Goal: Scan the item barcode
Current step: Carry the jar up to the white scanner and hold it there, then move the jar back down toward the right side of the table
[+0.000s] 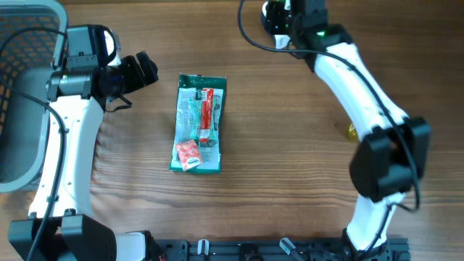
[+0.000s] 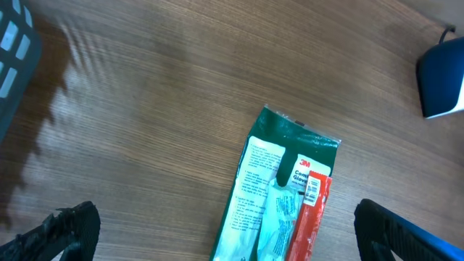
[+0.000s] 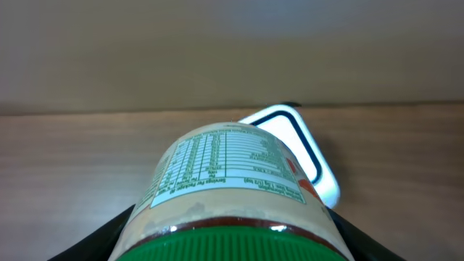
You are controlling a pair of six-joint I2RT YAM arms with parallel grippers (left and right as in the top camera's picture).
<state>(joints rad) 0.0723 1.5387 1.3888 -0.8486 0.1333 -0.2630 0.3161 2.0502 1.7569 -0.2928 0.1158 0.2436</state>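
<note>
Right hand point(image 3: 232, 245): mine, gripping a jar point(image 3: 225, 170) with a green lid point(image 3: 181, 243), printed label up. A white-rimmed scanner point(image 3: 324, 180) sits just beyond it, at the far edge of the surface point(image 1: 290, 145).
Left hand point(image 1: 145, 69): mine, fingers spread wide, empty, near a flat green packet point(image 1: 199, 123) lying on the surface.
Grey basket point(image 1: 22, 87): far left.

A jar point(image 3: 232, 181) with a green lid, tan contents and its nutrition label uppermost sits gripped in the right claw point(image 3: 232, 245), base pointing at a white scanner point(image 3: 328, 187) with a dark-framed window, close behind. A green packet point(image 1: 199, 123) lies flat mid-worktop point(image 1: 290, 159).
</note>
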